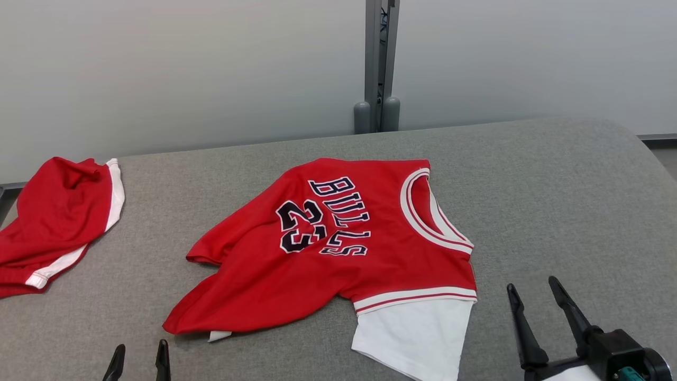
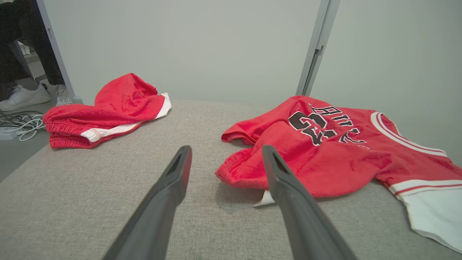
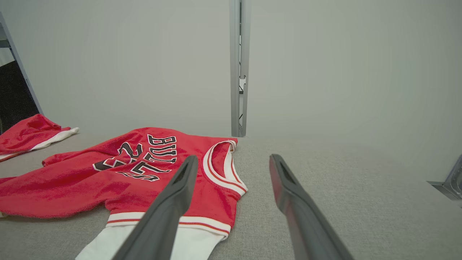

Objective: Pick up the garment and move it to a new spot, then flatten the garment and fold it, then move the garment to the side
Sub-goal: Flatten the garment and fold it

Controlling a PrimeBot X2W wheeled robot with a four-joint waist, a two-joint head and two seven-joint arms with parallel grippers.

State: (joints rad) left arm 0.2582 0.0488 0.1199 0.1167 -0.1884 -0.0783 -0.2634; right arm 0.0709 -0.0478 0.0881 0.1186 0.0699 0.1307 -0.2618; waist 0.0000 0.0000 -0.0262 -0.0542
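Nothing held on either side: left tool [image 1: 142, 345] spread fully wide, right tool [image 1: 531, 283] likewise, both poised above the table [image 1: 555, 201]. Red garment [image 1: 328, 248] lying rumpled ahead, between the two, with the hem bunched just in front and to the right of the left tool, and the white sleeve [image 1: 418, 333] just left of the right tool.

Risks, as judged:
- Pinching only the top layer at the bunched hem, so lifting one ply while the rest drags and twists.
- Closing on a fold rather than a true edge, locking creases in before any flattening.
- Coming down too steeply and digging fingertips into the padded table cover.
- Lifting unevenly with the two tools, skewing the cloth and dropping the sleeve under the body.

Room:
- Plenty of bare table to the right of and beyond the right tool, out to the rounded far corner.
- Tighter to the left of the left tool, with red shorts [image 1: 58, 222] heaped at the table edge.
- Past that edge, cables [image 2: 21, 124] and a person's shoe [image 2: 21, 97] on the floor.
- Straight ahead, a wall and post [image 1: 378, 63] closing off the far side.
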